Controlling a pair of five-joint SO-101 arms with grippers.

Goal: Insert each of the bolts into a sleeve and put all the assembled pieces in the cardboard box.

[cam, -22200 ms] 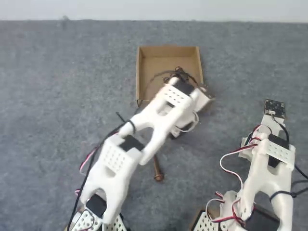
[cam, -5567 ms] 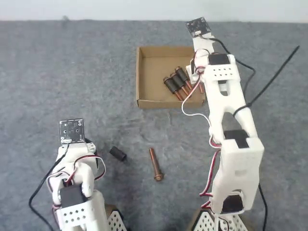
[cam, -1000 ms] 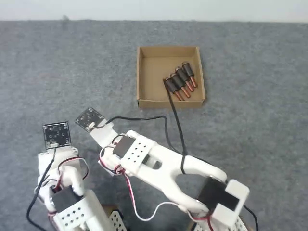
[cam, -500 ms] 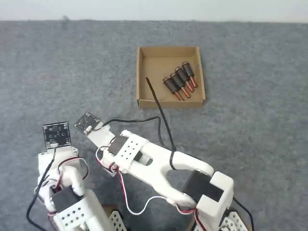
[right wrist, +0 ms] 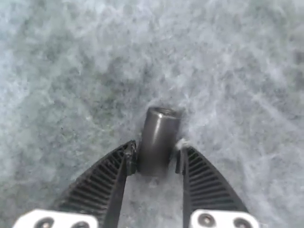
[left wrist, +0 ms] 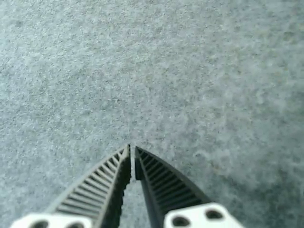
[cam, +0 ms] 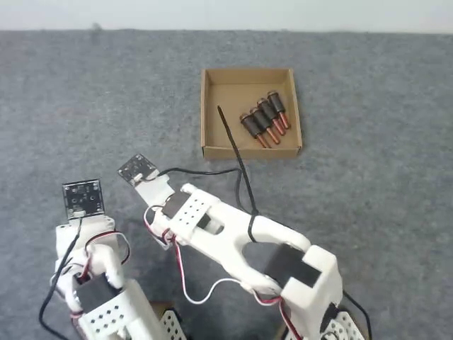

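A black sleeve (right wrist: 159, 133) sits between the fingers of my right gripper (right wrist: 156, 151), which is not yet shut on its sides just above the grey carpet. The sleeve's open end points away from the wrist. In the high view my right arm (cam: 212, 227) stretches across to the left, near the left arm (cam: 92, 269). My left gripper (left wrist: 132, 151) is shut with nothing in it, pointing down at bare carpet. The cardboard box (cam: 205, 113) stands at the back centre and holds several assembled pieces (cam: 264, 122) lying side by side at its right.
A black cable (cam: 237, 159) rises from the right arm and crosses in front of the box. Grey carpet (cam: 382, 177) stretches open to the right and to the far left.
The right arm's wrist swung far across to the left, and its cable swayed. The left arm has drawn back from the box.
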